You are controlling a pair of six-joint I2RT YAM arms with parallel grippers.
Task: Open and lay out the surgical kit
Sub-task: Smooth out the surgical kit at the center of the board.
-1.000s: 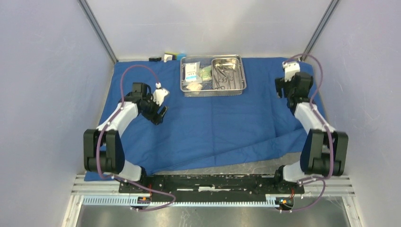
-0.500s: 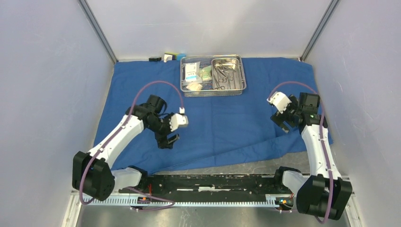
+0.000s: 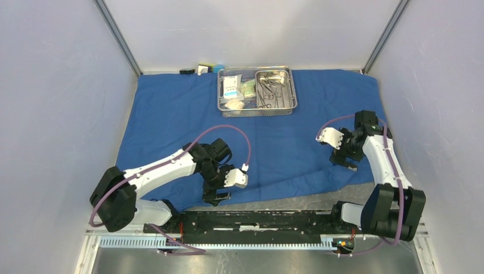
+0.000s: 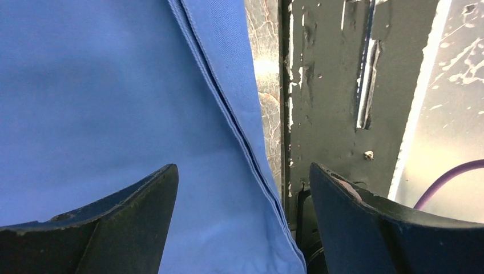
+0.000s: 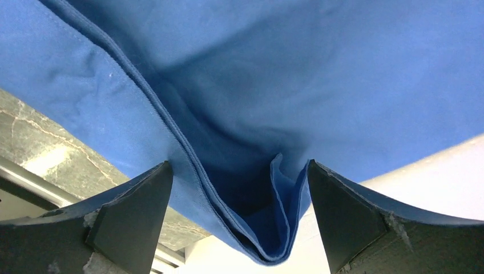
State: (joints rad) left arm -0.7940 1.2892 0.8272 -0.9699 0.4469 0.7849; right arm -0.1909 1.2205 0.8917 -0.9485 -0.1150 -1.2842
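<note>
The surgical kit's blue cloth wrap (image 3: 257,142) lies spread out over the table. At its far middle stands the wire-mesh basket (image 3: 221,98), holding the steel pan (image 3: 285,77) with slim instruments (image 3: 267,94) and small packets (image 3: 233,87). My left gripper (image 3: 217,197) is open, low over the cloth's near hem (image 4: 242,137), which runs between its fingers (image 4: 131,217). My right gripper (image 3: 346,163) is open at the cloth's near right corner. A folded flap of cloth (image 5: 274,222) hangs between its fingers (image 5: 342,211), ungripped.
Small black, white and blue blocks (image 3: 202,69) sit at the back edge behind the cloth. A bare stone strip (image 3: 297,200) and the black mounting rail (image 3: 257,220) lie just past the near hem. Enclosure walls stand close on both sides.
Both arms have swung from the cloth's side edges toward its near edge, the left to the near hem, the right to the near right corner. Both jaws have widened a little.
</note>
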